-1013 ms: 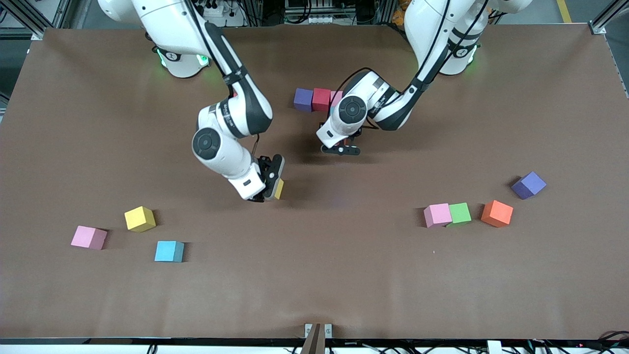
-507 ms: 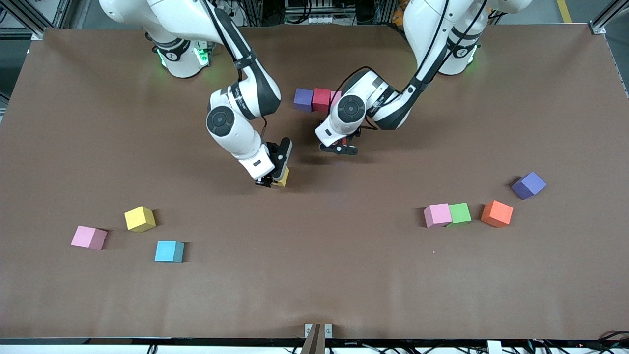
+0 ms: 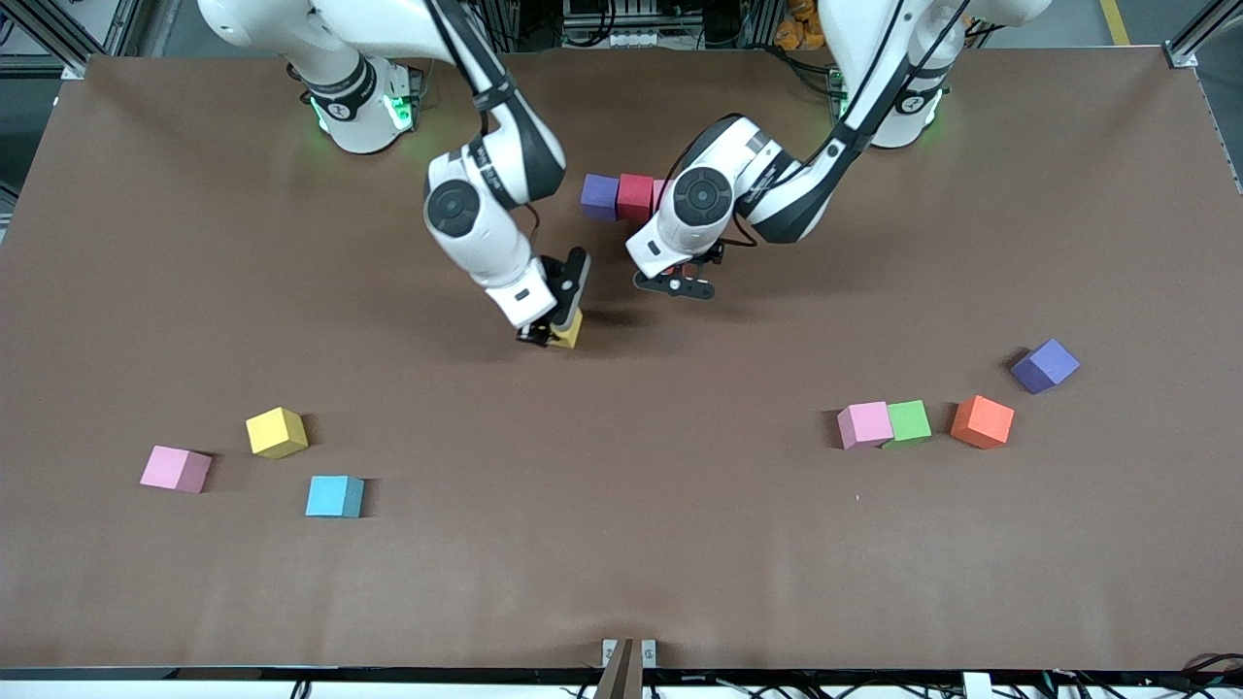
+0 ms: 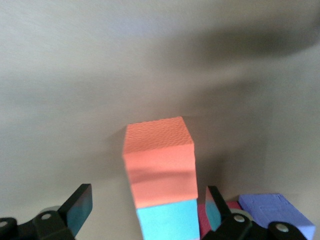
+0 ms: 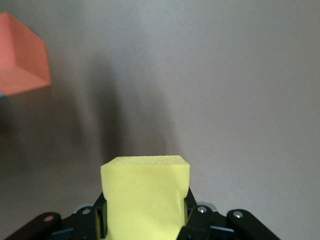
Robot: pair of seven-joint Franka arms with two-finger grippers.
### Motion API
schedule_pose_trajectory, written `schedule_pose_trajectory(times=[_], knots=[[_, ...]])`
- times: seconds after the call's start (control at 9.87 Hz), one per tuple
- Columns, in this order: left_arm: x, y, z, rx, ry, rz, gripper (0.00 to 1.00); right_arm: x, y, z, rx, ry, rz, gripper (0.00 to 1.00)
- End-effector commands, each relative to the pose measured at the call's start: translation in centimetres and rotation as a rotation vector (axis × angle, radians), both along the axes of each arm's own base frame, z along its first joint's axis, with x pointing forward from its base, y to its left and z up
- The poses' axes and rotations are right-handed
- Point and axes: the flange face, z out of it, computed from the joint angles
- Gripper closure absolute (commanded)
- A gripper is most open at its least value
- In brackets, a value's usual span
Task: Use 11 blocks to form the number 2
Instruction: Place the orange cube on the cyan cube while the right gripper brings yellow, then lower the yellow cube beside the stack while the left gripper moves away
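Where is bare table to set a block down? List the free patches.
Free: the wide middle strip between the yellow block, pink block, light blue block and the pink-green pair, plus everything nearer the front camera. Crowded: around the purple-red row, where the open left gripper and the right gripper, carrying a yellow cube, work.

table (image 3: 621,544): brown, matte | metal bracket (image 3: 628,652): at table edge nearest front camera
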Motion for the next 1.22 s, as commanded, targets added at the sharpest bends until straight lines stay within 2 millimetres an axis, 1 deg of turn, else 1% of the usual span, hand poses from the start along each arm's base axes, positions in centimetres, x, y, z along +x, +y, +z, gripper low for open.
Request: schedule_pose_trajectory(times=[0.0,0.1,0.2,0.3,0.41,0.61,0.71,0.81,1.01,1.11], knots=[[1.7,2.8,5.2,0.006,-0.037,0.005,0.0,-3.0,2.2,0.1,0.02,-0.015,-0.037,0.86],[2.7,4.4,7.5,0.001,-0.05,0.01,0.0,-4.0,3.2,-0.2,0.021,-0.02,-0.039,0.87],[4.2,6.5,9.6,0.001,-0.052,0.069,0.0,-5.1,4.3,-0.6,0.019,-0.022,-0.037,0.87],[4.9,7.9,11.3,0.003,-0.063,0.098,0.0,-5.8,5.0,-1.1,0.018,-0.036,-0.029,0.87],[6.3,10.1,12.1,0.002,-0.072,0.138,0.0,-6.8,5.9,-1.5,0.014,-0.04,-0.007,0.87],[8.6,13.6,14.1,-0.005,-0.103,0.23,0.0,-8.1,7.0,-1.8,0.014,-0.049,0.021,0.87],[9.6,15.3,14.8,-0.012,-0.117,0.248,0.0,-8.4,7.3,-2.5,0.007,-0.058,0.026,0.87],[10.6,17.4,15.0,-0.016,-0.11,0.285,0.0,-9.0,7.7,-3.4,0.0,-0.065,0.025,0.87],[12.6,21.6,14.4,-0.036,-0.088,0.299,0.0,-10.2,8.6,-4.1,-0.008,-0.059,0.023,0.87],[13.5,22.7,14.2,-0.039,-0.088,0.311,0.0,-10.6,8.9,-4.2,-0.007,-0.057,0.02,0.88]])
